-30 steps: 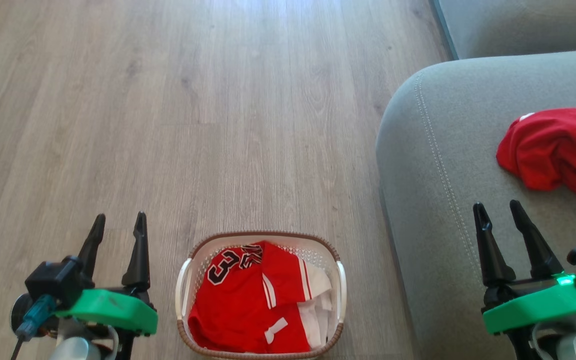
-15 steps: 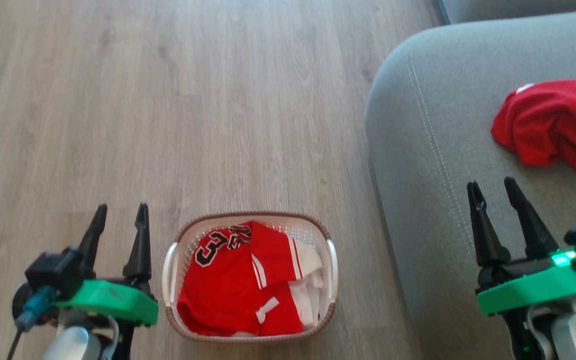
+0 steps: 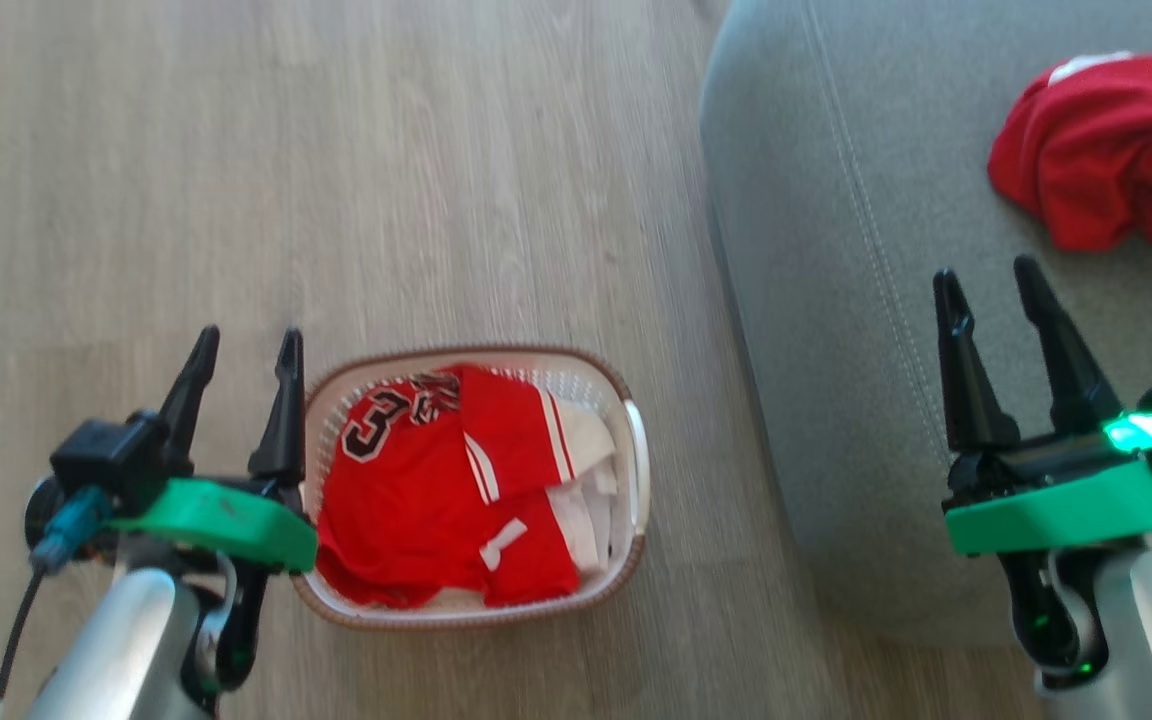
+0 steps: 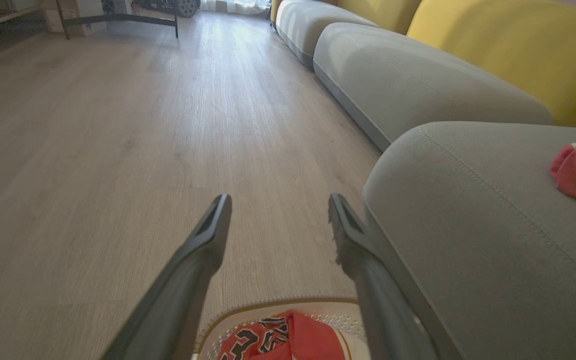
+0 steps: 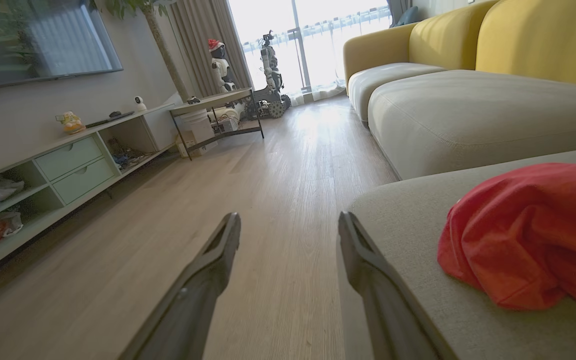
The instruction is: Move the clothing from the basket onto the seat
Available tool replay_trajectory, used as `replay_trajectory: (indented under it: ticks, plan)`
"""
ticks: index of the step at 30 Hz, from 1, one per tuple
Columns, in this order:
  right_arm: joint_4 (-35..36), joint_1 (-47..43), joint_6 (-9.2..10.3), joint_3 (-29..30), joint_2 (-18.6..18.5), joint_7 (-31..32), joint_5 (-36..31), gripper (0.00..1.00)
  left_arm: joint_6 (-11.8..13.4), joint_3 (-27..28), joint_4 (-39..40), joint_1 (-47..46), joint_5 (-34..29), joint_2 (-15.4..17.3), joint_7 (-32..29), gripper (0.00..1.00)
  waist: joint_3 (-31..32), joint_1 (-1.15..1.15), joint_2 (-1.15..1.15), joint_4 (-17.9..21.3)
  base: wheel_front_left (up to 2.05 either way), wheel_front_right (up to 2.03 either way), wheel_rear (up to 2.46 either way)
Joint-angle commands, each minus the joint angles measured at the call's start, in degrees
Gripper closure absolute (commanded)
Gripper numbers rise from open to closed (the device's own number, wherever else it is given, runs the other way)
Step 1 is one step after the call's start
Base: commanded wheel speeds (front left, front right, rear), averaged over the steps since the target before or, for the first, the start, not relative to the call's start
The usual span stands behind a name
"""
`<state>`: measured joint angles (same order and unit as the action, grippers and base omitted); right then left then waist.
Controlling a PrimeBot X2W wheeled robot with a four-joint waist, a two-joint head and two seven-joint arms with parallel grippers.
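A numbered red jersey [image 3: 416,500] is lying in the basket [image 3: 639,470]; a plain red garment [image 3: 1106,150] is resting on the grey seat [image 3: 816,300]. The left gripper [image 3: 248,337] and right gripper [image 3: 985,272] are hovering, jaws apart.

Floor [image 3: 336,200] bears the basket [image 3: 633,470]; the seat [image 3: 816,300] bears a red garment [image 3: 1106,160].

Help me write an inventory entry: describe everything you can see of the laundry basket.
The basket is a small rounded-rectangular tub of white perforated plastic with a brown woven-look rim and white side handles. It stands upright on the wood-look floor, left of the grey seat with floor between. A red jersey with black-and-white numerals lies crumpled inside. The open left end effector overlaps its left edge in the head view; contact cannot be told.
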<state>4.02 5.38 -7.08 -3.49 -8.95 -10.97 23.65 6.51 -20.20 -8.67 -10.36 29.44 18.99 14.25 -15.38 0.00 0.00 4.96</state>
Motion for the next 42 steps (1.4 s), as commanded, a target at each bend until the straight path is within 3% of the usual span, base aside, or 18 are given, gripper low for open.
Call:
replay_trajectory:
  ticks: [1, 12, 24, 34, 42]
  plan:
    - [2.1, 2.3, -0.41, -1.1, 0.0, -1.0, -0.7, 0.0, -0.6, 1.5, 0.0, -3.9, -0.3, 1.0, 0.2, 0.0, -3.2, 0.0, 0.0, 1.3, 0.0, 0.0, 0.0]
    - [2.9, 6.7, -0.41, -1.2, 1.1, -2.7, -1.6, 0.0, -5.3, -1.8, -11.9, -11.2, 0.2, -0.6, -1.7, 0.0, -10.7, 0.0, 0.0, 3.7, 0.0, 0.0, 0.0]
    - [6.8, 11.0, -0.41, -1.1, 2.5, -3.8, -2.5, 0.0, -11.4, -6.4, -33.9, -23.7, -0.2, -3.9, -3.9, 0.0, -19.3, 0.0, 0.0, 5.3, 0.0, 0.0, 0.0]
    - [12.5, 15.4, -0.41, -0.8, 3.9, -4.0, -4.5, 0.0, -13.5, -9.7, -49.3, -33.3, -0.1, -6.6, -5.3, 0.0, -27.3, 0.0, 0.0, 6.6, 0.0, 0.0, 0.0]
    - [16.1, 16.8, -0.41, -0.4, 4.9, -4.0, -5.5, 0.0, -13.9, -10.9, -55.8, -38.3, 1.1, -6.8, -5.5, 0.0, -31.2, 0.0, 0.0, 7.6, 0.0, 0.0, 0.0]
